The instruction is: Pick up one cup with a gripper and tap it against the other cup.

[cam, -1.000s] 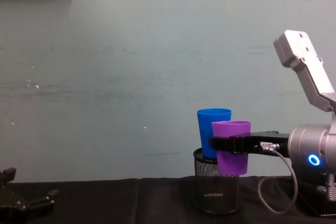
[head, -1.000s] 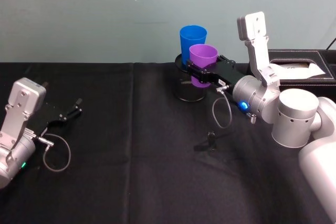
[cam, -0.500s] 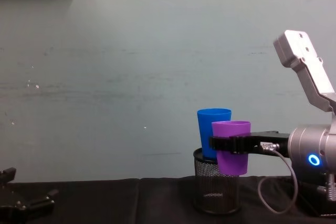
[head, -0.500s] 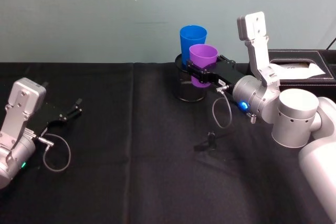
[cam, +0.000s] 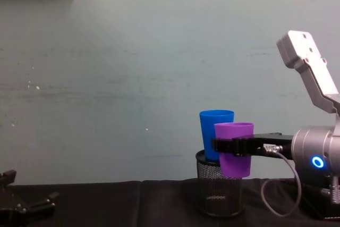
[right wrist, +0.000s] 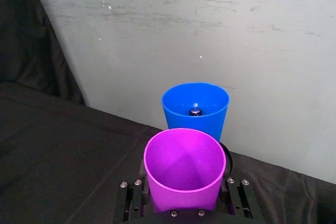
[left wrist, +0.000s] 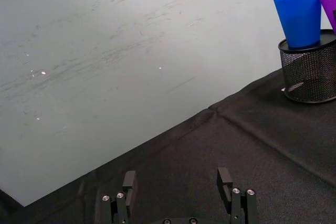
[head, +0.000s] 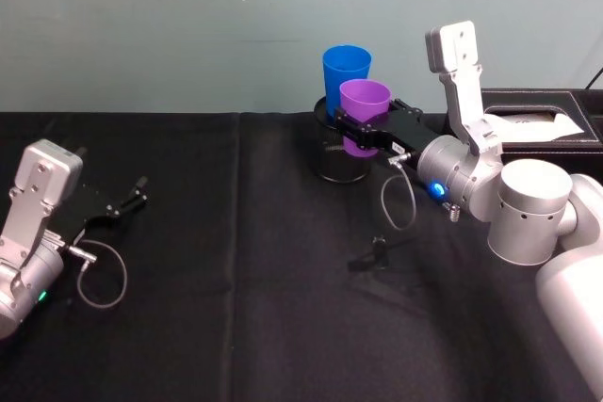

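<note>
Cups, two, at the far middle of your black table (head: 236,327). Purple cup (head: 364,116): upright, lifted clear of the cloth, clamped between the fingers of your right gripper (head: 361,132) about midway up its wall. In the chest view its base hangs beside the upper rim of the mesh holder (cam: 219,191). Blue cup (head: 345,73): upright, standing on top of the holder, just behind the purple one. In the right wrist view the two rims sit very close; whether they touch, you cannot tell. A small dark object lies at the bottom of the blue cup in that view.

Right arm: silver-grey, blue ring light (cam: 317,162) lit, reaching in from your right side.

Left gripper (head: 121,204): low at your left, resting near the cloth, fingers (left wrist: 128,182) spread apart and holding nothing, well apart from both cups.

Black box (head: 532,115): far right, behind the right arm.
</note>
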Motion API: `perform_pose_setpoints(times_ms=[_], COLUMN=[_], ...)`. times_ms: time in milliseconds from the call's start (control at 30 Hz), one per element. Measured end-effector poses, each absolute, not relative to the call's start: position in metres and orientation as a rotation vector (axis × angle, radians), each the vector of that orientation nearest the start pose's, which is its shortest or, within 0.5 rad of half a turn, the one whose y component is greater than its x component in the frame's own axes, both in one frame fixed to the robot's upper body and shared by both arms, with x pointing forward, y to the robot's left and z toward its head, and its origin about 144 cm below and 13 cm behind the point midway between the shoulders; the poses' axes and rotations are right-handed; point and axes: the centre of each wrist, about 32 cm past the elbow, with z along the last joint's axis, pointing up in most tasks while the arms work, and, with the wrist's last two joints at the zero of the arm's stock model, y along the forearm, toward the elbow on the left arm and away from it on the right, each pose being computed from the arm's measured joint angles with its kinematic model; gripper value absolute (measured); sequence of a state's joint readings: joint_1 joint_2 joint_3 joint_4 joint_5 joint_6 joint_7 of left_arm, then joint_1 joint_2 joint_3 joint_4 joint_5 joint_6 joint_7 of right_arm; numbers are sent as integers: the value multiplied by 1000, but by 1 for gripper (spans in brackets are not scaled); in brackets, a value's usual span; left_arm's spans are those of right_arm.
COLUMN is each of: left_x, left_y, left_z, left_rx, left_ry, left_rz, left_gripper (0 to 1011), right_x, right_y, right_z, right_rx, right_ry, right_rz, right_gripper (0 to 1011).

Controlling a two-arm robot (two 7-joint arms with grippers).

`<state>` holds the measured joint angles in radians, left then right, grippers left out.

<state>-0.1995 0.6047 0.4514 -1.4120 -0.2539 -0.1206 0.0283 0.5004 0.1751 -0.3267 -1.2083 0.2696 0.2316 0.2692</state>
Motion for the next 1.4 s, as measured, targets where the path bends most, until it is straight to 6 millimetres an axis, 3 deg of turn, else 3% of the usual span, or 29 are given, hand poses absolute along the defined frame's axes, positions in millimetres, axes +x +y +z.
perform_pose_setpoints(times_ms=[1400], left_x=[489], left_y=[310], left_z=[1140], left_rx=[304], left_ry=[-285], left_rz=[1248], left_gripper=[1000], right_x=[587], right_y=[-203], right_z=[1207], right_rx=[-142], right_ry=[95], right_rz=[-1068], right_gripper=[715])
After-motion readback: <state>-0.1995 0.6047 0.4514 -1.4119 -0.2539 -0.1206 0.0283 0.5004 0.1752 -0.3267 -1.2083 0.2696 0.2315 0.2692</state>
